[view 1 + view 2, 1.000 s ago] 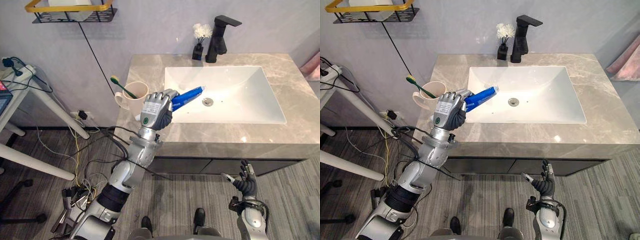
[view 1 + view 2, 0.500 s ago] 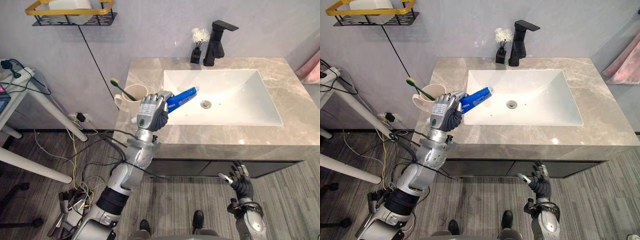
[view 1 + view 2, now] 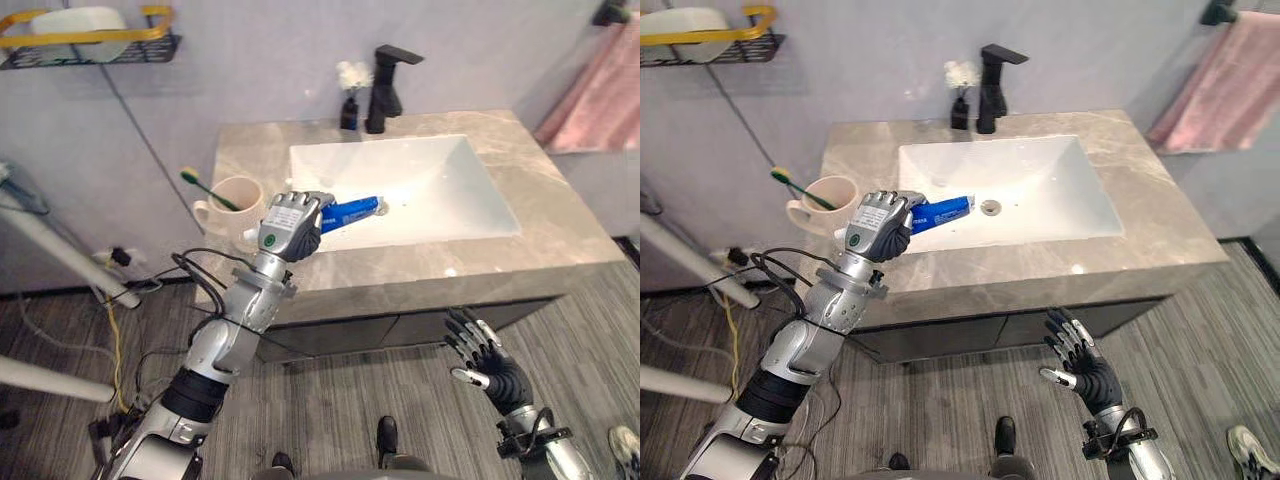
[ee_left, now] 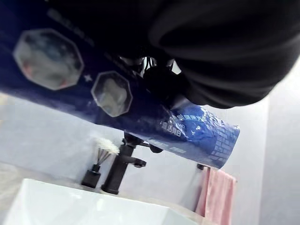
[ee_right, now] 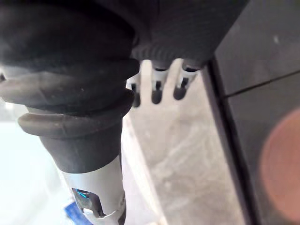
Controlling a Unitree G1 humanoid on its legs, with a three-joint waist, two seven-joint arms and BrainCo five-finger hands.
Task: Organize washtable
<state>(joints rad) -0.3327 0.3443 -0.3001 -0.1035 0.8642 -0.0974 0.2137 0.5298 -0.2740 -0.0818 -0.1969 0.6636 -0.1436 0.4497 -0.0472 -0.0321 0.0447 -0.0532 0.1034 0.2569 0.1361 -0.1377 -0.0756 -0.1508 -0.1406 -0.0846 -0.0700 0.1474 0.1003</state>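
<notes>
Your left hand [image 3: 288,222] clasped the toothpaste tube [image 3: 357,209] at the sink's [image 3: 440,180] left edge, your right hand [image 3: 490,362] hung below the sink, fingers spread, empty

A blue toothpaste tube [image 3: 352,210] sits nearly level in the air, clasped in the curled fingers of the left hand [image 3: 288,225], its flat end out over the white basin [image 3: 440,185]. Just beside it a cream mug [image 3: 236,203] stands upright on the counter [image 3: 560,235] (handle facing outward), with a green toothbrush [image 3: 200,188] leaning in it.
</notes>
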